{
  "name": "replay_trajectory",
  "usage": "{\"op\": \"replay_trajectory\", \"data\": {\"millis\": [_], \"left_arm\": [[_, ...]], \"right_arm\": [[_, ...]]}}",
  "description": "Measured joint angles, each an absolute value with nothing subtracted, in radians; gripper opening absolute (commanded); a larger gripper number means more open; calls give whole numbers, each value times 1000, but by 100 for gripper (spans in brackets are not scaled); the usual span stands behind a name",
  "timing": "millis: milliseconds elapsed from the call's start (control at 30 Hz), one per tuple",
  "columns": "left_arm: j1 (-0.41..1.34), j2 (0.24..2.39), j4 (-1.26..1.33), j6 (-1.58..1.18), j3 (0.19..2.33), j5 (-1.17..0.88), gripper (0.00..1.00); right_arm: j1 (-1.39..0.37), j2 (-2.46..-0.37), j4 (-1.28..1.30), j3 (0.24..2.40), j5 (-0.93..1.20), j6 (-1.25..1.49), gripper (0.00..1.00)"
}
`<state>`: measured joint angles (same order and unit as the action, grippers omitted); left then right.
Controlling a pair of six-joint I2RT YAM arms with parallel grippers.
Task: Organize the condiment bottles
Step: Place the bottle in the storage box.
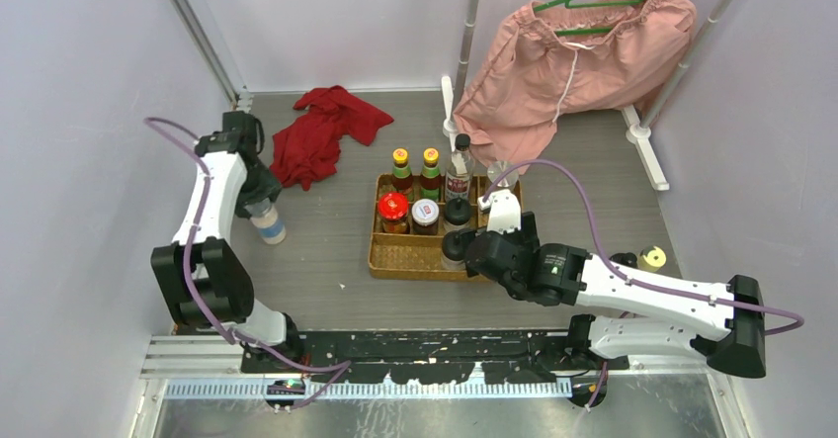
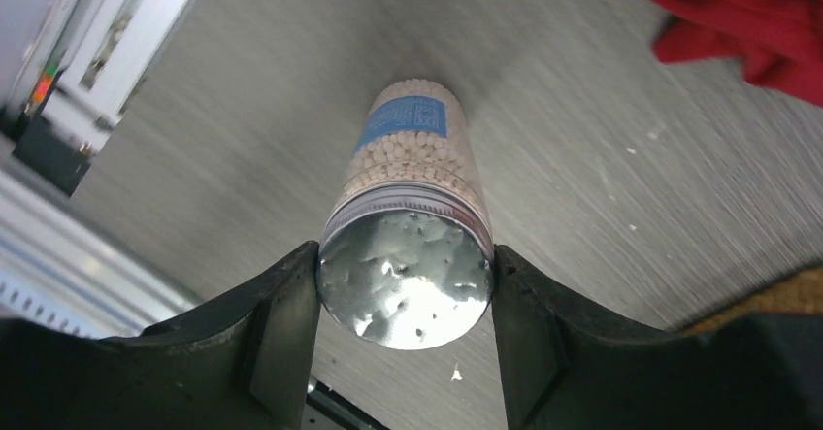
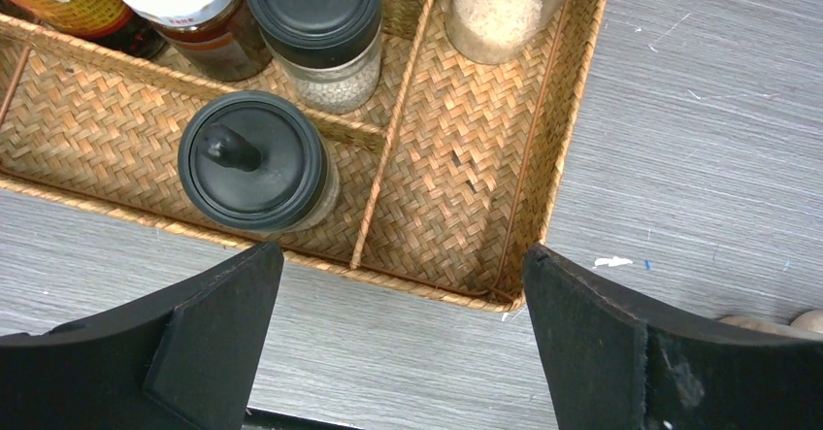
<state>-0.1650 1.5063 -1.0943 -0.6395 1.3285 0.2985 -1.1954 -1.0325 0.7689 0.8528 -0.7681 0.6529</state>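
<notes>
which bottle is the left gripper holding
The silver-lidded jar of white beads, blue label, pinched at its lid by the left gripper, alone left of the wicker tray.

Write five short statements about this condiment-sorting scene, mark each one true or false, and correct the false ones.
1. The left gripper is closed on the silver-lidded jar at its lid. True.
2. The right gripper holds a bottle. False: it is open and empty, above the wicker tray.
3. Two yellow-capped sauce bottles stand in the tray's far row. True.
4. The red cloth lies inside the tray. False: it lies on the table, beyond the tray and to its left.
5. A yellow-lidded jar stands outside the tray, on the right. True.
</notes>
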Motion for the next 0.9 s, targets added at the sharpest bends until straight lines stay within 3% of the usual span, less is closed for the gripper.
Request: {"op": "replay_trajectory", "data": {"millis": [433,900], "left_arm": [[39,1397,-851,-506,1189,128,47],[176,1365,-940,-446,1200,40,45]], "right_arm": [[-1189,-1032,773,862,-776,653,100],[-1189,-1032,773,862,-776,659,100]]}}
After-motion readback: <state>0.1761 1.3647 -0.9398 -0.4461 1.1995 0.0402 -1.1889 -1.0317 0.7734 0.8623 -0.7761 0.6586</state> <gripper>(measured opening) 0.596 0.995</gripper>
